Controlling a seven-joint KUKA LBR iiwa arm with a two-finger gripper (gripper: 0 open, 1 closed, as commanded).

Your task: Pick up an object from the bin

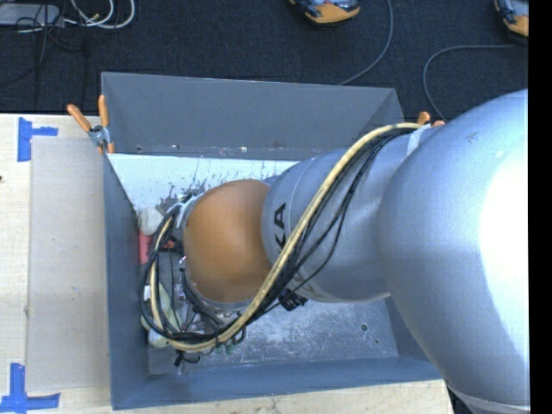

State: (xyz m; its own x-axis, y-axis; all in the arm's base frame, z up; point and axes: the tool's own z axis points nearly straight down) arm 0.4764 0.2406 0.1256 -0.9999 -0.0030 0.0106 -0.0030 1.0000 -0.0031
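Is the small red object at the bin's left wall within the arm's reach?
Probably yes: the arm hangs beside the small red object, nothing on top, though the bin's left wall crowds it.

Small red piece (144, 247) lies upright against bin's (250, 128) left wall.

dark carpet (216, 41) lies across the top of the view, black and finely textured. white cables (95, 3) sit looped at its upper left. a thin dark cord (392, 28) curves down over the carpet near the middle, and another (466, 47) arcs at the right. an orange-and-grey device (321, 0) lies at the top centre, a second (513, 11) at the top right.
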